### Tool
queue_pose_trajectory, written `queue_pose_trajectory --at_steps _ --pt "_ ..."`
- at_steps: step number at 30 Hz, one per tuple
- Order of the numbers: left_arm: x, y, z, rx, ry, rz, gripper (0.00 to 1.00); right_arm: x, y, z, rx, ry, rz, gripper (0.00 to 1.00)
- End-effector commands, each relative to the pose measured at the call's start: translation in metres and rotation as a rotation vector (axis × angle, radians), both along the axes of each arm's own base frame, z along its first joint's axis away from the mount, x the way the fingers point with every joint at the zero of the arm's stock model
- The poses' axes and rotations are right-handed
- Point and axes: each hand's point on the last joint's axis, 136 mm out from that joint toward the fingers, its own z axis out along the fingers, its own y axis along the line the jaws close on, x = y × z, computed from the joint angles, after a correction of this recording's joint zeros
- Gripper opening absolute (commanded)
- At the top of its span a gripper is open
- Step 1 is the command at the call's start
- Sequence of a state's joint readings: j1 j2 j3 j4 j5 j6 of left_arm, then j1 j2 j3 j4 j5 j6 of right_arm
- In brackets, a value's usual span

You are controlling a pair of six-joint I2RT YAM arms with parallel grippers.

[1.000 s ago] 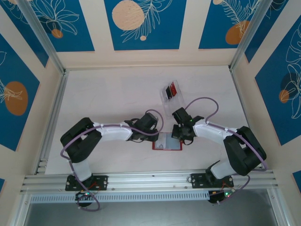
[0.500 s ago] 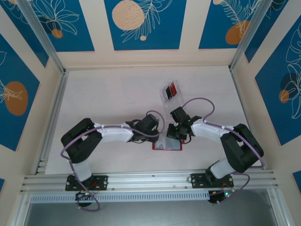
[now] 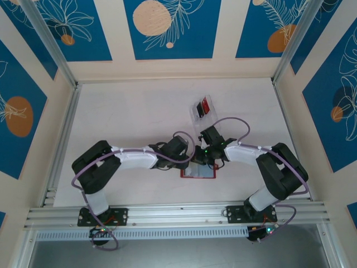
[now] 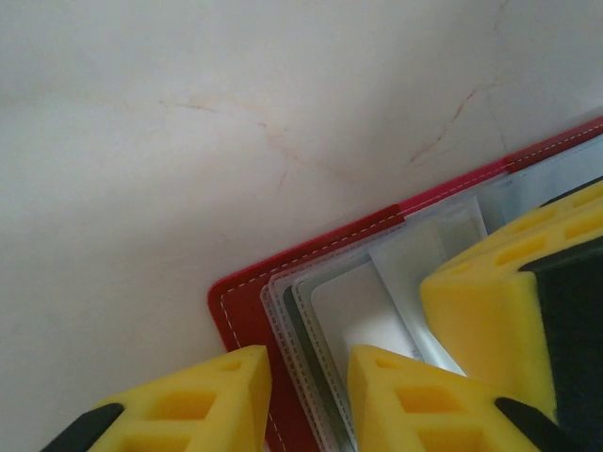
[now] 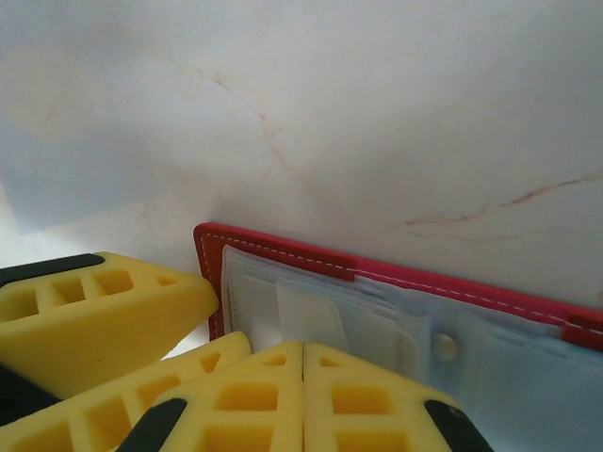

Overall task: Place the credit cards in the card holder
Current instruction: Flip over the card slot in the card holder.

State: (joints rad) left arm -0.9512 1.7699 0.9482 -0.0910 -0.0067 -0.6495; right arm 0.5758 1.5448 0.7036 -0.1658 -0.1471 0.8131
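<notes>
The red card holder [image 3: 198, 172] lies open on the table between both arms, pale clear sleeves up. In the left wrist view my left gripper [image 4: 309, 365] stands open over the holder's [image 4: 240, 311] corner, with the red border and sleeve edges showing in the gap. My right gripper [image 5: 303, 350] is shut, tips resting on the sleeves [image 5: 330, 315] near the holder's [image 5: 283, 247] left edge, nothing visible between the pads. From above, the left gripper [image 3: 188, 159] and right gripper [image 3: 202, 158] almost touch. A red card [image 3: 205, 104] and a black card [image 3: 199, 109] lie farther back.
Both cards sit in a clear plastic tray [image 3: 201, 119] just behind the grippers. The right gripper's yellow finger [image 4: 499, 292] crowds the left wrist view. An aluminium rail [image 3: 178, 212] runs along the near table edge.
The right gripper has moved left over the holder, close to the left gripper. The left gripper's jaws have spread a little wider.
</notes>
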Motion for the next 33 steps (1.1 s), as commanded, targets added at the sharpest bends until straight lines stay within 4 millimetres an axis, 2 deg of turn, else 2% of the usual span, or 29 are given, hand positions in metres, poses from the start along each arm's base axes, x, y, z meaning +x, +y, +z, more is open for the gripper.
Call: queue_pose_trajectory --at_steps 1,8,16,23,33 --pt "-0.012 0.016 -0.007 0.041 0.041 0.011 0.3 -0.006 0.014 0.002 0.082 0.031 0.029 0.13" --pt "-0.009 0.045 -0.007 0.041 0.066 0.119 0.3 0.001 0.024 0.015 0.117 0.015 0.056 0.14" --pt "-0.015 0.06 0.003 -0.034 0.075 0.148 0.34 0.003 0.031 0.011 0.119 0.033 0.066 0.14" --pt "-0.015 0.065 0.004 -0.084 0.092 0.149 0.34 0.002 0.037 0.01 0.115 0.035 0.079 0.14" --pt "-0.016 0.067 -0.018 -0.032 0.116 0.136 0.26 -0.004 0.058 0.012 0.154 0.052 0.116 0.15"
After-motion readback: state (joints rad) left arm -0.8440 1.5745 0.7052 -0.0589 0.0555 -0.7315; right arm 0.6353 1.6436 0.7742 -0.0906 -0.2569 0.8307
